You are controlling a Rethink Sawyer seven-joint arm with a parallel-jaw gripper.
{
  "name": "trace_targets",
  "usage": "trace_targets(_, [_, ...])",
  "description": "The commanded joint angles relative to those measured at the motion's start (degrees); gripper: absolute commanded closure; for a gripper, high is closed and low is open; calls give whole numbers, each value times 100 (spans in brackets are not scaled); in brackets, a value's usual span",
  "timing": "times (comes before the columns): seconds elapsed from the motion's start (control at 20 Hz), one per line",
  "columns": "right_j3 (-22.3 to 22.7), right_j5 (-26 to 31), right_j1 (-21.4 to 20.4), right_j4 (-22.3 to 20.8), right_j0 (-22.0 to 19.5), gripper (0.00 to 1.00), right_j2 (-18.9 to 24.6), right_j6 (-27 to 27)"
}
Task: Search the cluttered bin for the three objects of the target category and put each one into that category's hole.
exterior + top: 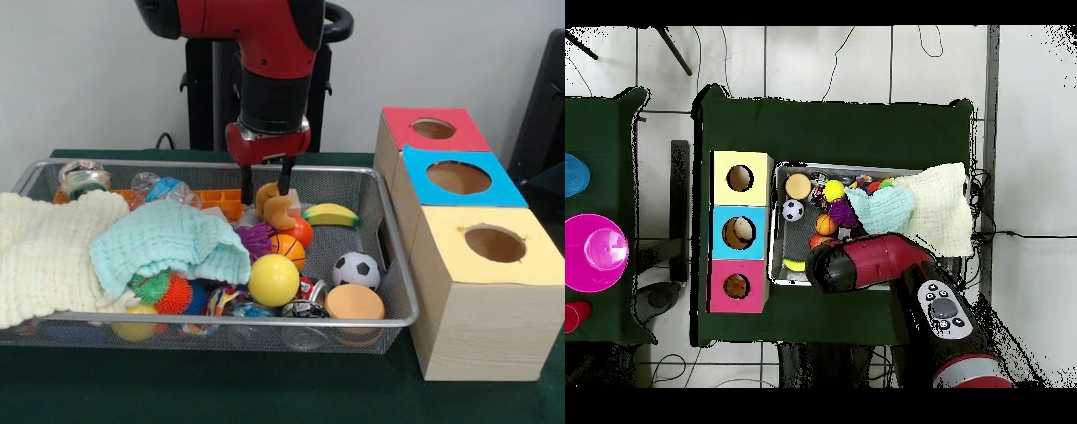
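The silver wire-mesh bin (221, 320) is full of toys and cloths. My gripper (267, 184) hangs over its back middle, open, with one finger on each side of the top of a tan croissant-shaped toy (275, 208). A yellow banana (330, 215) lies just to the right of it. The red-faced hole (433, 129) is in the farthest wooden box, right of the bin. In the overhead view the arm (875, 262) covers the gripper, and the red hole (736, 287) lies left of the bin (777, 225).
A blue-faced hole (458, 177) and a yellow-faced hole (494, 244) sit nearer the camera. The bin also holds a cream cloth (44, 256), a mint cloth (168, 243), a yellow ball (273, 280), a soccer ball (356, 269), a small basketball (287, 250) and an orange disc (354, 302).
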Motion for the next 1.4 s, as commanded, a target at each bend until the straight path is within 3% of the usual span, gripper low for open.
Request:
trace_targets(0.05, [199,-606,255,-34,-15,0,-97,856])
trace_targets(0.4, [205,-831,447,99,-80,0,21,833])
trace_targets(0.75, [62,-1099,701,55,146,0,-207,981])
trace_targets(1.3, [66,-1016,672,149,264,0,-508,933])
trace_targets(1.35, [47,-1028,673,154,290,100,-529,909])
trace_targets(1.4, [47,-1023,671,154,296,100,-537,909])
